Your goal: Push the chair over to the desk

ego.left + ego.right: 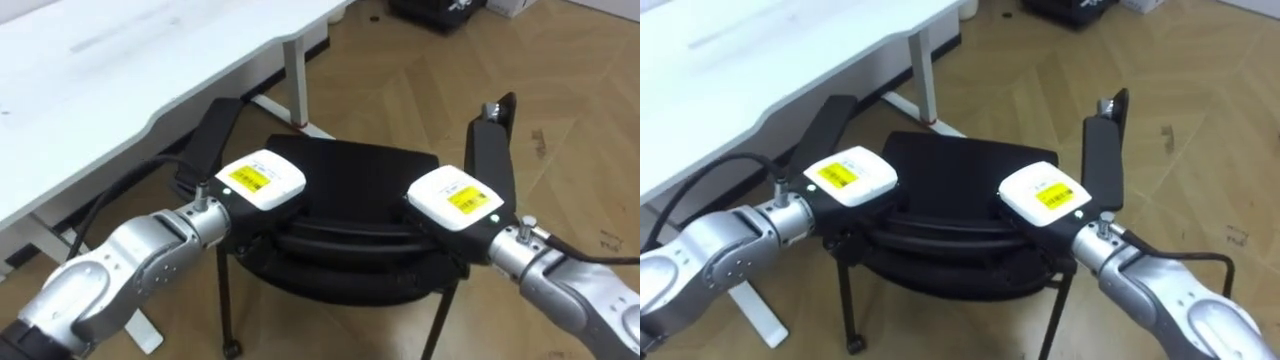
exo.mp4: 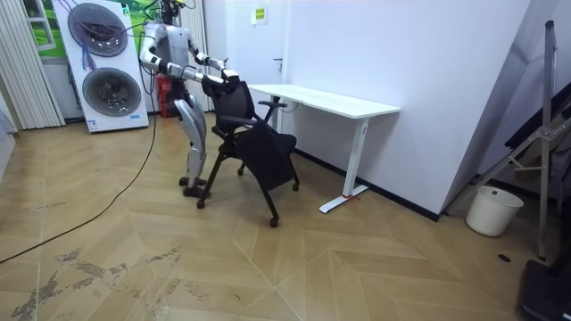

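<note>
In the left eye view I look down on the black chair. It stands just before me on the wooden floor, beside the white table at my left. My left robot hand and my right robot hand both lie on the top edge of the backrest, apart from each other, one near each end. Each carries on its back a white tag with a yellow label, and the dark print on the labels is too small to read. My fingers go down over the black backrest and are hidden there, so I cannot tell if either robot hand is closed around it or only rests on it. The left armrest and the right armrest stand out at the two sides of the seat.

In the room view I stand upright behind the chair, at the room view's left, with both arms stretched forward to the backrest. The chair is at the end of the table. Behind me are two stacked machines with round doors. A small yellow sign hangs on the wall, its writing unreadable. A white bucket stands by the wall at the room view's right.

The right eye view gives the same scene, and the labels are no clearer there.
</note>
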You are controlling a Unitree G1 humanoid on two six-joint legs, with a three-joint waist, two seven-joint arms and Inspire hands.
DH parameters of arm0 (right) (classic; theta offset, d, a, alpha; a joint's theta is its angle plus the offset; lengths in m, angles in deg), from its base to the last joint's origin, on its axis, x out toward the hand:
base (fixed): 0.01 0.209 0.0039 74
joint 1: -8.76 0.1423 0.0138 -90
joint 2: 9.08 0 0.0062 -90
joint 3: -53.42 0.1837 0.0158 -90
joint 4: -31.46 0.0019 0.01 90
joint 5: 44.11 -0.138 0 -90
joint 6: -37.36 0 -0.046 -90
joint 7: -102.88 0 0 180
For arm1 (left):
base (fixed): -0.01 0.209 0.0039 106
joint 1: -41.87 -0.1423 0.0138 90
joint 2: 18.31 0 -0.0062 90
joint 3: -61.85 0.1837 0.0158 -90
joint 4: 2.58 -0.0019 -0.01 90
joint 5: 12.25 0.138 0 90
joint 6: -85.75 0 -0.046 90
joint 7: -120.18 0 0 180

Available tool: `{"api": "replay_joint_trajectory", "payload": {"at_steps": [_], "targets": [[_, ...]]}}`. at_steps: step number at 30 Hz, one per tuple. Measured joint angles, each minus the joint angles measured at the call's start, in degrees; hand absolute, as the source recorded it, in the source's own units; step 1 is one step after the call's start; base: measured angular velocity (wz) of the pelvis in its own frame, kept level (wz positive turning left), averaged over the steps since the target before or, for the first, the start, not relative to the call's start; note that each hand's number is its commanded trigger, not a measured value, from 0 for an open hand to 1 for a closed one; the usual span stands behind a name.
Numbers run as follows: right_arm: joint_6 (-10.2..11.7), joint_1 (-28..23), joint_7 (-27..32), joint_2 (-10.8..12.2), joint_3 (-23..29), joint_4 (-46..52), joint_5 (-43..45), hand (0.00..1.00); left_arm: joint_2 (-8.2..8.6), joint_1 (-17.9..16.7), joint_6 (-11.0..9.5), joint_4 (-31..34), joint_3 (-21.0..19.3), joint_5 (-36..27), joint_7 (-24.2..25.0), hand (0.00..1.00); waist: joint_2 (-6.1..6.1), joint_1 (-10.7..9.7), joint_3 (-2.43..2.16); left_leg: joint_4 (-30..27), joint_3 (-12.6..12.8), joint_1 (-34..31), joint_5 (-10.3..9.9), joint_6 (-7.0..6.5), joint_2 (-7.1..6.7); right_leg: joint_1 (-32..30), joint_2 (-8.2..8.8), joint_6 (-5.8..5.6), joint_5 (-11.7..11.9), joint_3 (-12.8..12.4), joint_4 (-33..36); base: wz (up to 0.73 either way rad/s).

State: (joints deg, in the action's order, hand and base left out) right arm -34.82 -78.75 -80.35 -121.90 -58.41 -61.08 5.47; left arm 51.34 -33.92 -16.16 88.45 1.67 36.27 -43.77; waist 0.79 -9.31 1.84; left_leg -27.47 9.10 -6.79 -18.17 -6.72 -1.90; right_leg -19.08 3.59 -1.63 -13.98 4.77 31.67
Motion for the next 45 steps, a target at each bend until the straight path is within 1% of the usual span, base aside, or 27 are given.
{"api": "replay_joint_trajectory", "payload": {"at_steps": [1,2,3,4,5,7,9,13,15,18,19,20,21,23,25,29,31,33,34,35,36,37,38,39,40,42,45], "targets": [[0.38,-0.14,0.01,-0.2,-0.01,0.01,0.0,1.0,0.11,0.0,0.02,-0.11,0.07,0.0,0.03,1.0,0.12,-0.81,-0.08,-0.34,-1.58,0.59,-0.61,0.55,-0.01,0.66,-0.58,0.46,4.43,-0.52,-4.11,0.64],[0.4,-0.28,-0.13,-0.25,-0.05,0.02,0.0,1.0,-0.28,-0.04,0.01,-0.16,0.14,0.0,0.17,1.0,0.05,-1.26,-0.14,-0.32,-3.05,1.35,-1.16,1.36,0.08,2.54,-1.16,1.72,6.91,-0.51,-5.6,0.61],[0.4,-0.26,-0.18,0.02,-0.02,0.02,0.0,1.0,-0.27,-0.03,0.05,-0.16,0.13,0.0,0.16,1.0,0.06,-1.3,-0.15,-0.24,-3.43,1.62,-1.33,1.64,0.23,3.01,-1.2,2.1,8.08,-0.01,-5.94,0.45],[0.08,-0.13,-0.26,0.09,-0.01,0.01,-0.01,1.0,-0.2,0.03,0.23,-0.18,0.12,0.0,-0.09,1.0,0.34,-1.31,-0.28,0.1,-4.19,1.92,-1.65,2.24,0.82,3.61,-1.5,3.13,8.15,1.0,-6.04,0.3],[-0.36,0.2,-0.66,0.2,-0.02,-0.21,0.0,1.0,-0.28,0.09,0.41,-0.18,0.12,0.0,-0.23,1.0,0.51,-1.19,-0.29,0.4,-4.73,2.38,-1.92,2.76,1.49,4.23,-1.75,3.81,7.81,2.3,-5.93,0.22],[-0.56,1.17,-1.7,0.47,-0.02,-0.28,0.07,1.0,-0.1,0.12,0.87,-0.18,-0.1,0.15,-0.24,1.0,0.83,-0.34,-0.32,0.76,-5.04,3.24,-2.26,3.5,2.46,5.13,-2.45,4.61,6.9,3.1,-5.9,0.08],[-0.61,1.5,-2.73,0.56,-0.08,-0.35,0.05,1.0,0.31,0.13,1.37,-0.18,-0.18,0.57,-0.24,1.0,0.84,0.63,-0.33,0.63,-6.29,3.99,-2.56,4.3,3.08,6.09,-3.2,5.24,5.76,3.52,-5.8,0.11],[-0.9,1.61,-3.18,0.58,-0.13,-0.35,-0.25,1.0,0.96,0.15,1.54,-0.17,-0.38,0.57,-0.11,1.0,0.65,1.41,-0.4,-0.71,-7.2,4.63,-3.12,6.03,4.93,8.46,-3.86,6.86,2.95,6.96,-5.57,0.34],[-0.94,1.61,-3.29,0.36,-0.12,-0.35,-0.2,1.0,1.17,0.17,1.64,-0.18,-0.38,1.23,0.11,1.0,0.16,1.05,-0.27,-3.25,-4.7,4.35,-3.55,6.98,6.63,10.07,-3.5,7.76,0.7,9.96,-4.44,0.68],[-0.94,1.58,-3.85,0.4,-0.13,-0.36,-0.09,1.0,1.59,0.2,1.68,-0.17,-0.38,1.8,0.34,1.0,-1.26,0.7,-0.24,-5.75,-2.63,4.02,-3.64,7.2,8.21,11.78,-2.81,8.65,-1.92,13.5,-3.13,0.72],[-0.94,1.47,-3.98,0.48,-0.12,-0.46,-0.1,1.0,1.94,0.2,1.7,-0.17,-0.39,1.85,0.34,1.0,-1.85,0.28,-0.34,-6.88,-1.6,3.56,-3.64,7.46,9.13,12.68,-2.6,9.16,-2.91,15.69,-3.27,0.89],[-1.08,1.37,-3.97,0.62,-0.12,-0.55,-0.1,1.0,2.11,0.22,1.69,-0.19,-0.39,1.85,0.36,1.0,-2.22,0.13,-0.37,-7.43,-0.24,3.35,-3.42,8.17,10.17,13.63,-2.61,9.65,-3.47,17.46,-3.59,0.84],[-1.17,1.33,-4.01,0.66,-0.09,-0.57,-0.1,1.0,2.28,0.21,1.71,-0.3,-0.39,1.86,0.38,1.0,-2.32,0.11,-0.33,-7.53,0.24,3.3,-3.12,8.68,10.54,14.32,-2.69,9.82,-3.59,18.4,-4.1,0.77],[-1.06,1.33,-4.97,0.36,0.59,-0.48,-0.09,1.0,3.11,0.23,1.87,-0.53,-0.39,1.92,0.43,1.0,-2.3,-0.31,-0.39,-7.43,0.4,2.36,-1.87,10.75,11.51,16.3,-2.91,10.18,-3.63,22.43,-6.44,0.84],[-1.18,1.33,-5.72,0.08,1.09,-0.21,-0.05,1.0,3.9,0.24,2.16,-0.53,-0.5,2.41,0.42,1.0,-2.2,-1.07,-0.5,-5.79,0.47,1.93,-1.14,11.51,11.7,17.14,-2.89,10.34,-3.56,25.39,-7.82,0.88],[-1.89,1.33,-5.75,-0.15,1.28,0.46,0.18,1.0,4.48,0.19,2.71,-0.53,-0.5,2.83,0.36,1.0,-2.14,0.09,-0.79,-1.05,1.76,1.75,1.56,12.0,10.87,18.14,-2.81,11.24,-3.08,29.07,-10.93,0.54],[-2.42,1.33,-5.72,0.08,1.28,0.89,0.22,1.0,4.66,0.19,2.82,-0.55,-0.62,2.85,0.37,1.0,-2.22,0.34,-0.97,0.71,1.8,0.38,2.95,11.72,9.97,18.24,-2.56,11.35,-3.02,30.55,-11.3,0.44],[-2.55,1.3,-5.67,-0.04,1.16,1.05,0.48,1.0,4.33,0.06,2.82,-0.55,-0.61,2.97,0.52,1.0,-2.45,1.99,-1.16,1.8,1.64,-0.87,3.83,10.6,8.38,18.27,-2.41,11.35,-3.02,30.6,-11.69,0.13],[-2.57,1.14,-5.71,-0.2,1.06,1.28,0.54,1.0,4.26,-0.08,2.68,-0.53,-0.61,2.97,0.87,1.0,-2.47,2.98,-1.38,2.37,1.6,-1.83,5.25,9.81,7.33,18.34,-2.2,11.29,-3.03,30.66,-11.95,0.0],[-2.6,0.83,-5.7,-0.45,1.06,1.55,0.57,1.0,4.37,-0.31,2.62,-0.54,-0.61,2.98,0.98,1.0,-2.5,4.23,-1.42,3.67,1.61,-2.17,6.57,8.91,6.3,18.32,-2.01,8.97,-3.31,30.11,-11.83,0.04],[-2.6,0.65,-5.69,-0.43,1.06,1.56,0.57,1.0,4.45,-0.5,2.63,-0.55,-0.61,2.98,1.01,1.0,-2.44,4.62,-1.46,4.53,1.65,-2.35,7.29,8.19,5.91,18.31,-2.04,6.58,-3.39,29.71,-11.78,0.05],[-2.87,0.48,-5.66,-0.43,0.55,1.51,0.64,1.0,4.56,-1.01,2.62,-0.58,-0.61,2.97,1.04,1.0,-2.02,4.89,-1.7,6.87,1.62,-3.08,9.6,7.39,5.02,18.21,-2.45,-0.68,-3.17,27.72,-11.16,0.14],[-2.92,0.47,-5.68,-0.45,0.01,1.39,0.75,1.0,4.52,-1.37,2.25,-0.57,-0.61,2.82,1.06,1.0,-1.72,4.94,-1.82,7.86,1.44,-4.01,12.02,7.13,4.2,18.01,-3.32,-2.98,-2.45,22.48,-10.32,0.19],[-2.83,0.47,-5.72,-0.55,-0.13,1.4,0.72,1.0,4.3,-1.47,2.0,-0.58,-0.61,2.6,1.09,1.0,-1.72,4.98,-1.85,8.02,1.48,-4.43,12.9,6.64,3.46,18.15,-3.94,-2.85,-2.52,19.83,-9.94,0.17],[-2.78,0.45,-5.77,-0.63,-0.5,1.37,0.35,1.0,4.09,-1.66,1.96,-0.58,-0.61,2.24,1.3,1.0,-1.76,5.33,-1.95,8.57,2.09,-4.32,14.31,4.28,2.37,18.97,-4.14,-1.98,-2.93,18.59,-9.63,0.0],[-2.7,0.46,-5.98,-0.61,-0.76,1.4,0.23,1.0,3.95,-1.64,1.91,-0.58,-0.81,2.25,2.14,1.0,-2.02,6.77,-2.14,10.3,2.7,-2.44,14.28,3.52,1.85,19.23,-3.27,-1.54,-3.13,18.32,-8.08,-0.13],[-2.65,0.5,-6.39,0.15,-0.74,1.13,0.25,1.0,4.09,-1.63,1.75,-0.58,-1.06,2.49,2.49,1.0,-2.66,6.73,-1.94,11.57,2.69,-1.19,13.83,2.51,0.77,17.44,-2.11,-1.18,-3.14,15.04,-2.22,0.14]]}}
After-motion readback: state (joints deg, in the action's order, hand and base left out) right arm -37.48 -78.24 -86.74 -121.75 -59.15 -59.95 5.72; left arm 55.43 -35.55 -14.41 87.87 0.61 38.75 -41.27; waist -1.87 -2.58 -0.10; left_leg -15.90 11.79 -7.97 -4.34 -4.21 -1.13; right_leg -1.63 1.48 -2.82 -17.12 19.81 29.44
